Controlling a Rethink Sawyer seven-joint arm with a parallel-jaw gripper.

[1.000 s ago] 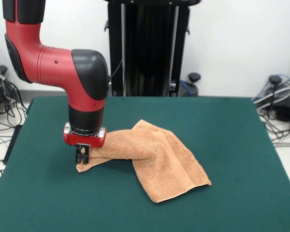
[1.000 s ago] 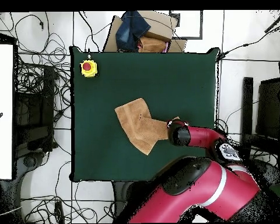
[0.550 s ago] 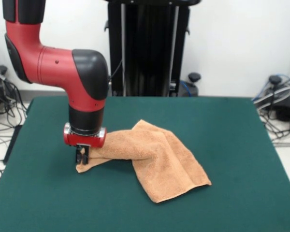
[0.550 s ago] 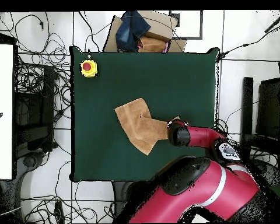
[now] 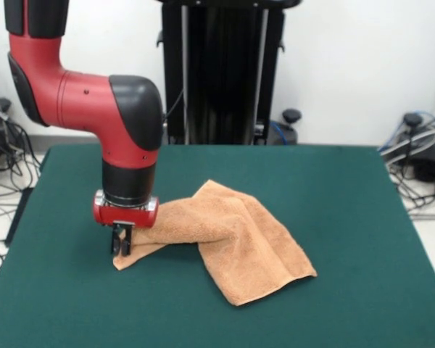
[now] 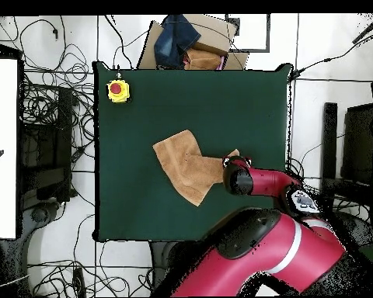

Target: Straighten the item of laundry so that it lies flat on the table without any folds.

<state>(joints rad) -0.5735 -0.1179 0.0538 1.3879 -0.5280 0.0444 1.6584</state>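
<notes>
My tool (image 5: pixel 121 243), clenched on the towel (image 5: pixel 225 243) corner, has dragged it slightly outward across the bench (image 5: pixel 348 217), unfolding begun.

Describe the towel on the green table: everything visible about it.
The towel is a small peach-orange piece of terry-looking cloth with hemmed edges. It lies near the middle of the table, not flat: one part is folded over the other, forming a raised ridge across it, with a broad flap spread toward the front in the front view. A narrower end runs under the hand, which has its fingers down on that corner. They grip it.
</notes>
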